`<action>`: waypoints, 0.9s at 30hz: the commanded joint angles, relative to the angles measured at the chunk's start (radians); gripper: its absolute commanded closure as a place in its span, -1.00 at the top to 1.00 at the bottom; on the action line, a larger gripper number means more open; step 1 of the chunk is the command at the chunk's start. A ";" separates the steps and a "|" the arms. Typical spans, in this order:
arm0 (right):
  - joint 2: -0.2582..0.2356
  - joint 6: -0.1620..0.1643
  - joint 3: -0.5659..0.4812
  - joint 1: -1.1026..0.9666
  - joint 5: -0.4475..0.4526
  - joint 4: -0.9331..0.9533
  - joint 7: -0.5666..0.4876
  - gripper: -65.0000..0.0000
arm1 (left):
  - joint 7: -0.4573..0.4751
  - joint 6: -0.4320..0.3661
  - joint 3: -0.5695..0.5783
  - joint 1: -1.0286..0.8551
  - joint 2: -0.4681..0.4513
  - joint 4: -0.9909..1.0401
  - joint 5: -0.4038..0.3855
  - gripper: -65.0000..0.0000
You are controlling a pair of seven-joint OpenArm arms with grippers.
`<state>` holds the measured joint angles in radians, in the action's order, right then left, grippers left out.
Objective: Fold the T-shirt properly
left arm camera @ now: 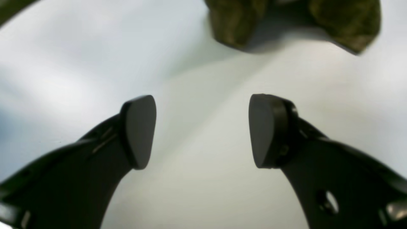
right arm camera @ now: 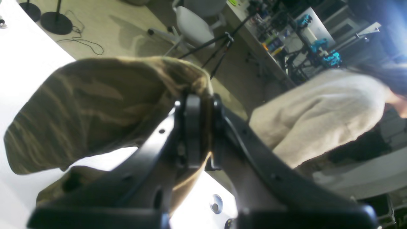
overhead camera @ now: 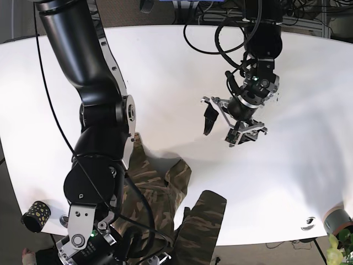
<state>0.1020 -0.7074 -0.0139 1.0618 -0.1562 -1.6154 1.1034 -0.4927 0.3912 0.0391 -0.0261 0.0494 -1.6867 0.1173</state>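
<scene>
Right fingers [right arm camera: 190,133] clamped on T-shirt [right arm camera: 95,108].

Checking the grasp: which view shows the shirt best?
Base: the shirt hangs from the raised right gripper. Right wrist shows the fold pinched in the right hand. Left wrist catches a blurry scrap.

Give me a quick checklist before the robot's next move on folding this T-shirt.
1. Right gripper shut on the T-shirt: ok.
2. Left gripper open and holding nothing: ok.
3. T-shirt spread flat on the table: not ok, held up in the air, hanging from the right gripper.
4. Left gripper near the cloth: not ok, it hangs over bare table.
5. Person clear of the arms: cannot tell.
</scene>
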 commanded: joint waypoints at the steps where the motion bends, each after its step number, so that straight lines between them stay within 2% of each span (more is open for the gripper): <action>1: 0.003 0.009 -0.002 0.048 0.005 -0.015 -0.033 -1.00 | 0.032 -0.011 0.012 0.061 0.017 0.043 -0.009 0.32; 7: 0.005 0.009 -0.002 0.057 0.007 -0.044 -0.033 -1.00 | 0.035 -0.137 0.018 0.179 0.068 0.228 -0.009 0.33; 9: 0.006 0.009 -0.002 0.074 0.007 -0.049 -0.032 -1.00 | 0.035 -0.157 0.018 0.217 0.080 0.285 -0.011 0.33; 14: 0.020 0.009 -0.002 0.093 0.007 -0.050 -0.032 -1.00 | 0.058 -0.171 0.060 0.298 0.106 0.419 -0.012 0.33; 19: 0.025 0.009 -0.002 0.096 0.007 -0.050 -0.032 -1.00 | 0.185 -0.171 0.129 0.312 0.108 0.512 -0.012 0.33; 27: 0.026 0.009 -0.002 0.097 0.007 -0.050 -0.032 -1.00 | 0.202 -0.171 0.192 0.311 0.108 0.547 -0.012 0.33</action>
<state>0.1268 -0.7071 -0.0166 1.1145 -0.1535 -1.6539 1.1034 -0.3229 0.2207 0.2287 0.2604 0.1490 -1.1225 0.1123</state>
